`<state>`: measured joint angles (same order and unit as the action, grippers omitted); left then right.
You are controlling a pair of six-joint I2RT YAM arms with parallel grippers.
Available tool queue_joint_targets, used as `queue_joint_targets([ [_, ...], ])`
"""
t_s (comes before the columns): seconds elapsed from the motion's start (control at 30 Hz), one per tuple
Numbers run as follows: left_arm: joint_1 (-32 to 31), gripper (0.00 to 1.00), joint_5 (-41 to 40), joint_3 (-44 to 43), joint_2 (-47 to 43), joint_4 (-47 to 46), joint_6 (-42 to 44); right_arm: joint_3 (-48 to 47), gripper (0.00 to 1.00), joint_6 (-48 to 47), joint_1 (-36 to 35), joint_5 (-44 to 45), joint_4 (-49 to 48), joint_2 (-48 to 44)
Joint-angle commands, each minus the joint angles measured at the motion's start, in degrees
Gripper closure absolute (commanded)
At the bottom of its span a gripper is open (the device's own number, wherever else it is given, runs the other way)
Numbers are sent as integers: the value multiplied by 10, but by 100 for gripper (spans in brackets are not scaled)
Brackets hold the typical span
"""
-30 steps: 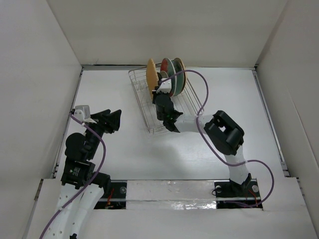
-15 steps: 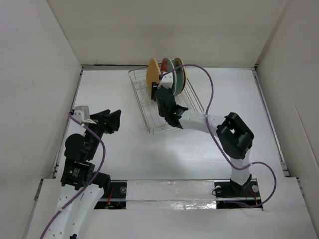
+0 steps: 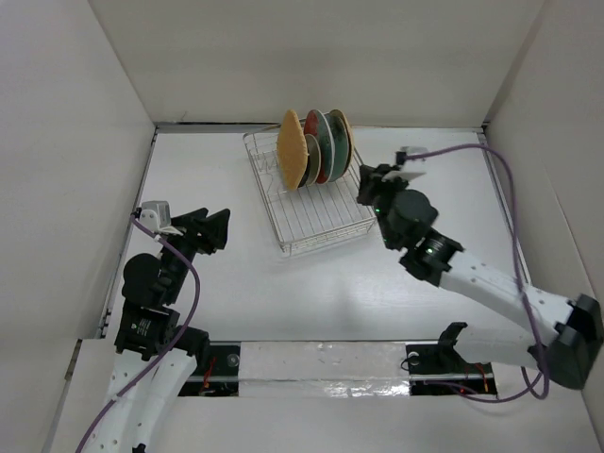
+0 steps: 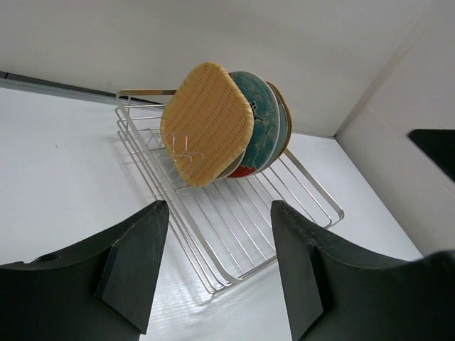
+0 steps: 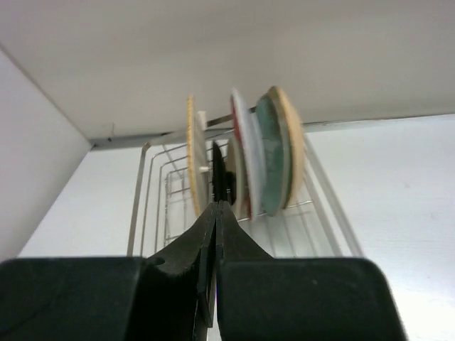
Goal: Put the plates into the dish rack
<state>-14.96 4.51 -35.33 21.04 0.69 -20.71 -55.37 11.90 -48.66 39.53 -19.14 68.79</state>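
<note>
Hard to count the plates (image 3: 316,151) exactly: packed upright on edge at the far end of the dish rack (image 3: 321,222) and overlapping in every view. In front and clearly seen, the orange-tan woven-look plate (image 4: 206,124). Behind it, only part of the red plate with teal flower (image 4: 259,124) and a thin beige edge (image 4: 285,121). From the right wrist, just narrow edges, among them a dark sliver (image 5: 217,167), perhaps the black plate. Dish rack standing on the table (image 3: 236,283) near its far edge. Right tool (image 3: 371,184) pressed together, pinching nothing, just beside the right side of the dish rack, apart from the wires. Left tool (image 3: 212,225) partly open, near the left edge of the table, well apart from the dish rack.
</note>
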Motion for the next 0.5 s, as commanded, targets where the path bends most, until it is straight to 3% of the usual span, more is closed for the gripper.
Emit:
queue_joint_targets([
  [0.0, -2, 43, 15, -6, -1, -23, 10, 67, 93, 43, 27, -2, 58, -101],
  [0.03, -2, 43, 18, -6, 0, -24, 10, 82, 88, 54, 35, -7, 73, -149],
  [0.17, -2, 42, 28, -4, 1, -29, 9, 146, 52, 101, 76, 6, 127, -239],
  [0.23, -2, 41, 31, -4, 1, -31, 10, 163, 40, 124, 123, -17, 148, -269],
  [0.47, -2, 43, 35, 3, -6, -39, 13, 147, 34, 126, 183, -127, 187, -276],
])
